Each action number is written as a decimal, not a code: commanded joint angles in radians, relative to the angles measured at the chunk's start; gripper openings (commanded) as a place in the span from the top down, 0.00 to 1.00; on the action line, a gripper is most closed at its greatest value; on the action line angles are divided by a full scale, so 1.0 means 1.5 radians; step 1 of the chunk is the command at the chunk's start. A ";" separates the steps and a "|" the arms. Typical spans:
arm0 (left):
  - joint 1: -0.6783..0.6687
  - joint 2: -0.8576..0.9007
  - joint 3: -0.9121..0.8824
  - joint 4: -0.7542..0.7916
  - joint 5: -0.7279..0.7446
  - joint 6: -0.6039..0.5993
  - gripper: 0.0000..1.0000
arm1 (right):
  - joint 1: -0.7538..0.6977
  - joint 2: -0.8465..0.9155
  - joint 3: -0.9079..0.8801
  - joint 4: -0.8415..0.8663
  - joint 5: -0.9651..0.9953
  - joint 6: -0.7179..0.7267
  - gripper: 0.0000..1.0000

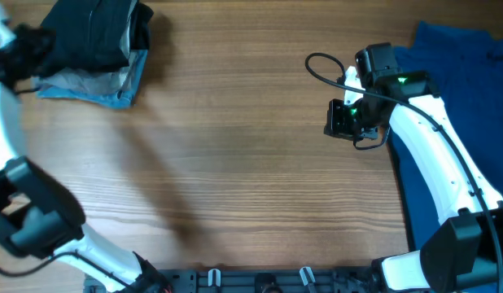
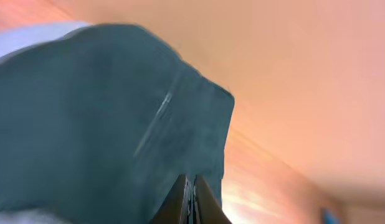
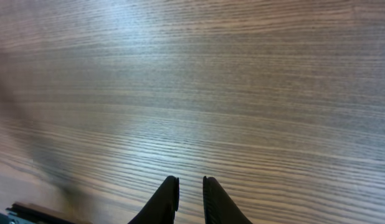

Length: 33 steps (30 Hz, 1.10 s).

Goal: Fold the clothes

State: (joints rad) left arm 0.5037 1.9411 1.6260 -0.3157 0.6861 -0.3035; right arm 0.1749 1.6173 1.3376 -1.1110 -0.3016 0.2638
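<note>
Left gripper [image 2: 190,200] closed to a thin slit at the dark garment's [image 2: 86,124] hem, pinch not discernible, garment piled at the table's [image 1: 235,163] top-left corner; right gripper [image 3: 190,198] narrowly parted, empty, above bare wood beside blue cloth [image 1: 459,73] along right edge.

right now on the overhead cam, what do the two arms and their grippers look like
Both arms are smooth white shells with bulky black joints: right arm, left arm. The right arm's black wrist block shows green lights, and a thin black cable loops off it. The right gripper has two slim, black, tapered fingers; the left gripper looks dark too, though blurred.
</note>
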 commanded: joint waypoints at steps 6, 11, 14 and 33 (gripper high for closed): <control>-0.162 0.191 -0.002 0.050 -0.390 -0.031 0.92 | 0.000 -0.004 0.008 -0.008 0.011 -0.002 0.83; -0.125 0.122 0.003 -0.081 -0.336 0.021 0.83 | 0.000 -0.011 0.008 -0.013 0.030 0.000 0.92; -0.110 -0.002 0.046 -0.179 -0.225 0.065 0.74 | 0.000 -0.065 0.010 -0.004 0.046 0.036 0.92; -0.147 -0.621 0.070 -0.807 -0.101 0.422 0.00 | 0.000 -0.700 0.033 -0.047 0.116 0.023 0.00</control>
State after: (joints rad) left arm 0.2852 1.0271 1.7359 -1.4475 0.5259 0.3054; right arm 0.1749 0.5842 1.3849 -1.1458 -0.1555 0.3126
